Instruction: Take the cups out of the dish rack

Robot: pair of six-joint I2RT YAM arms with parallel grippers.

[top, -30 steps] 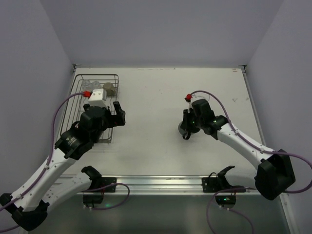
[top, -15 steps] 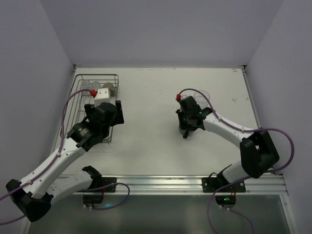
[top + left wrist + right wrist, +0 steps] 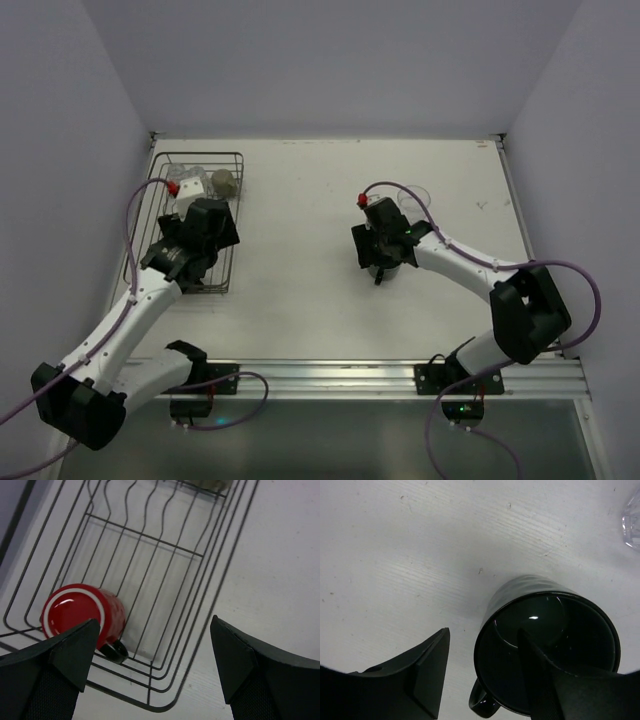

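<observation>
In the left wrist view a red handled mug (image 3: 82, 615) lies on its side in the near left corner of the dark wire dish rack (image 3: 165, 550). My left gripper (image 3: 152, 665) hangs open above it, one finger over the mug, touching nothing. A greyish-tan cup (image 3: 224, 182) and clear tumblers (image 3: 190, 175) stand at the rack's (image 3: 200, 155) far end. The dark handled mug (image 3: 545, 640) stands upright on the table. My right gripper (image 3: 482, 640) is open astride its rim, one finger inside and the other (image 3: 427, 670) outside, well off the wall.
One clear tumbler (image 3: 415, 197) stands on the table just behind the dark mug, and its edge (image 3: 632, 522) shows at the right wrist view's top right. Both arms' bases sit on the rail (image 3: 320, 375) at the near edge. Walls close in the table on three sides.
My right gripper's jaws have parted and let go of the dark mug, which stands on the table. My left arm has swung left, further over the rack.
</observation>
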